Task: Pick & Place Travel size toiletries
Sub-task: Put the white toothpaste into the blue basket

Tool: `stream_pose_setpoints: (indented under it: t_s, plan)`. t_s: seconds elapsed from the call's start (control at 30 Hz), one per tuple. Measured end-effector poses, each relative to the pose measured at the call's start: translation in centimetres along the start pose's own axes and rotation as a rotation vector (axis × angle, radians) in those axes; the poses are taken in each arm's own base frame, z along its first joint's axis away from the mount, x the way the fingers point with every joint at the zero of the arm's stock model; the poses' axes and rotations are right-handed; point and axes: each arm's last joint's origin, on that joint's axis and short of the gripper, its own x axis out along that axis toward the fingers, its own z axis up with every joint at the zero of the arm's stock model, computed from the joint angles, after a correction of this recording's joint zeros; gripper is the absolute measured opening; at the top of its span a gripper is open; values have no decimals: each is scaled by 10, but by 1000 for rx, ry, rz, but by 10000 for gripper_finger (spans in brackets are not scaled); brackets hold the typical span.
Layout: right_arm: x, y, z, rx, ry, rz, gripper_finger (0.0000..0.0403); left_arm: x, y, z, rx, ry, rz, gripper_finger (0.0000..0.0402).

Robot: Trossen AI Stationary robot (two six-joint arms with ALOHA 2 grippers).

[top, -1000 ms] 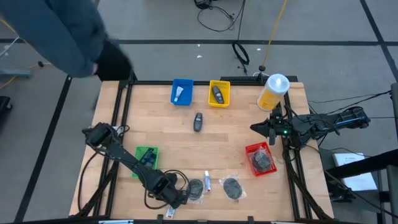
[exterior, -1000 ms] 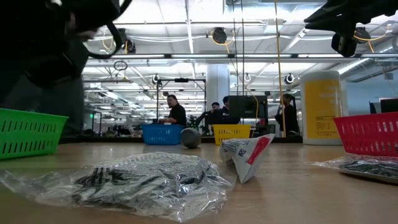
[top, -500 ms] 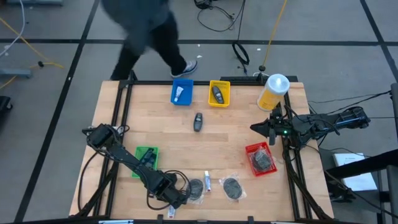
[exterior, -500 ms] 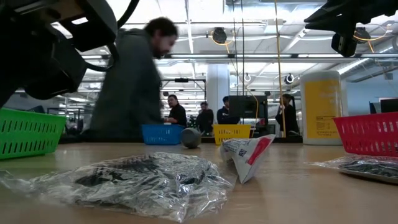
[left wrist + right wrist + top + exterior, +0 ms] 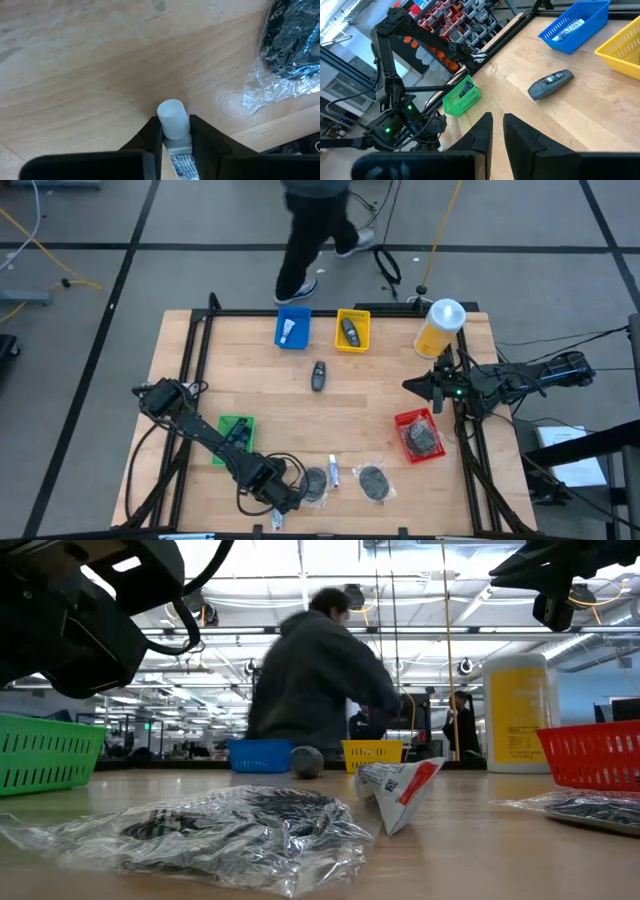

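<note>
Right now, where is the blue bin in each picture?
High view: blue bin at the table's far edge.
Low view: blue bin far back, left of centre.
Left wrist view: not in it.
Right wrist view: blue bin at the upper right.
Shared landmark: the yellow bin beside it.

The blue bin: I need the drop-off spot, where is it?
In the high view, the blue bin sits at the table's far edge, left of the yellow bin.
</note>
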Motion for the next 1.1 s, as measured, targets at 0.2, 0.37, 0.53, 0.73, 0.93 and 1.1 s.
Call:
stream_pose_setpoints:
  t_s: [0.2, 0.37, 0.53, 0.73, 0.93, 1.1]
  plan:
    - [0, 0, 0, 0, 0, 1, 38, -16, -5, 2, 20, -69, -85, 75]
    - [0, 0, 0, 0, 0, 0, 38, -44, -11, 8, 43, -116, -175, 75]
    - [0, 0, 0, 0, 1, 0, 38, -83, -16, 30, 73, -252, -263, 75]
    - [3, 1, -2, -2, 28, 6, 38, -129, -14, 69, 135, -406, -287, 76]
    - [9, 1, -5, 11, 48, -17, 38, -172, -8, 113, 207, -528, -296, 76]
    - [20, 6, -6, 4, 40, -8, 38, -206, 3, 153, 246, -630, -290, 76]
